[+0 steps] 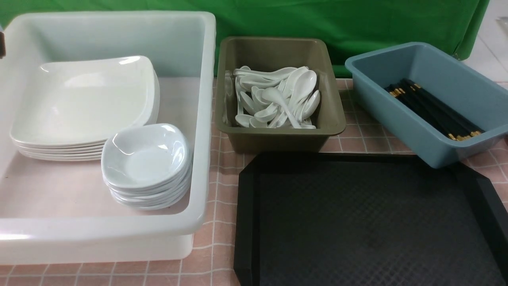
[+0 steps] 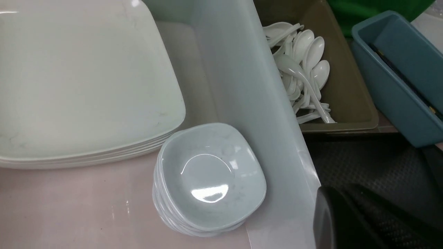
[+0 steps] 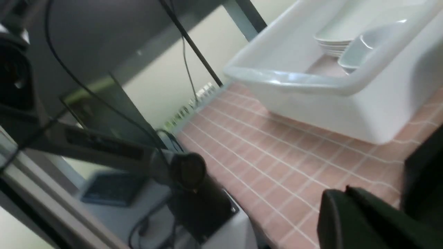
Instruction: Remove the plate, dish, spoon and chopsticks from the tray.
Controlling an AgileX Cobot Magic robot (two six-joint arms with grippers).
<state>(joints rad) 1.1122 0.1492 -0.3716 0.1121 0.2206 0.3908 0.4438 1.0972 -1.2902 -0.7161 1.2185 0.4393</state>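
**Sitting bare: black tray nearest, bins behind**

Lying nearest the robot in the front view, the tray [image 1: 373,222] shows only its diamond-textured floor and raised rim; its cut corner at the near left leaves open pink-checked counter [image 1: 216,242] between it and the white tub [image 1: 200,159]. The tray's far right corner runs under the blue bin [image 1: 416,131], and its far edge sits just short of the olive bin [image 1: 278,139].

Inside the tub, a stack of small dishes [image 1: 145,159] stands close to the tub's right wall, with a stack of large plates [image 1: 85,103] behind and to the left of it, the two stacks nearly touching. The top plate is glossy and square with rounded corners. The olive bin holds a heap of white spoons [image 1: 278,99]; I cannot pick out one with blue marks. Black chopsticks [image 1: 432,109] with gold ends lie lengthwise in the blue bin.

No writing or label is readable anywhere.

The left wrist view looks down on the dish stack and tub wall, with a dark part of the left claw [image 2: 346,221] at the corner; its opening cannot be told. The right wrist view alone shows the counter's near edge, the tub's outer side and a dark part of the right claw [image 3: 363,221], its opening equally unclear. Neither claw appears in the front view.
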